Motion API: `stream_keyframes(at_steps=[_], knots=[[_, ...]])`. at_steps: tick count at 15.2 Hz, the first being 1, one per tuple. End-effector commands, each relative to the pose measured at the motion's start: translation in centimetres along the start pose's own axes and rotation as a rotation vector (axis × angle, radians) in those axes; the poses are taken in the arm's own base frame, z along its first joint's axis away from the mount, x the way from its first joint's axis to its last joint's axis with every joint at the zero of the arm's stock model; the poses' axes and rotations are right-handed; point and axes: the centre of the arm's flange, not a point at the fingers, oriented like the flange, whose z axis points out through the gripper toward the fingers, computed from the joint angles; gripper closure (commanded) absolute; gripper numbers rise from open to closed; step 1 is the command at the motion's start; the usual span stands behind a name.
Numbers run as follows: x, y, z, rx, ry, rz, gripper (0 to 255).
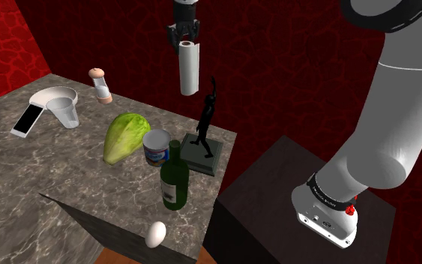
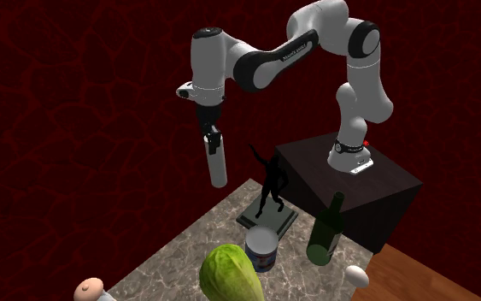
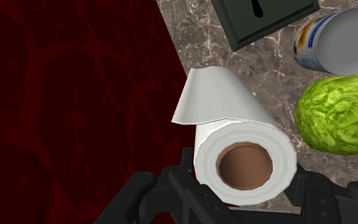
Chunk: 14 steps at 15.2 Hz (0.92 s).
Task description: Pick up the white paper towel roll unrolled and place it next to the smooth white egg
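Inspection finding: the all-black two-finger gripper (image 1: 184, 37) is clenched on the top end of the white paper towel roll (image 1: 190, 67). The roll hangs upright in the air, clear of the grey marble-patterned table (image 1: 22, 161). In the wrist view the 2 fingers (image 3: 182, 184) clasp the roll on either side. Its brown cardboard core faces the camera, and 1 loose sheet peels off the side. The roll sits over the table's edge, where the marble meets the dark red background. In the shoulder view the smooth white egg (image 1: 155, 235) lies at the table's near corner, at about 6 o'clock from the roll and well apart from it. A dark green glass bottle (image 1: 175, 176) stands at 12 o'clock from the egg. A round tin can (image 1: 157, 146) with a blue, white and yellow label stands near the bottle, at about 11 o'clock from it. No writing on the label can be read. A pale green lettuce head (image 1: 125, 137) lies at 9 o'clock from the can, just beside it. A black figurine on a dark square base (image 1: 205, 139) stands at 3 o'clock from the can. In the second exterior view, the lettering on the white arm (image 2: 281, 56) is too small to read.
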Motion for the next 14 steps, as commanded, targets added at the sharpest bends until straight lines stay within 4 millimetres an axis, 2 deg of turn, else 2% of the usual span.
stream_keyframes(at_steps=[1, 13, 14], knots=[[0.0, 0.1, -1.0, 0.0, 0.0, 0.0, 255], [0.4, 0.4, -7.2, 0.0, 0.0, 0.0, 255], [-0.6, -0.5, -7.3, 0.0, 0.0, 0.0, 255]])
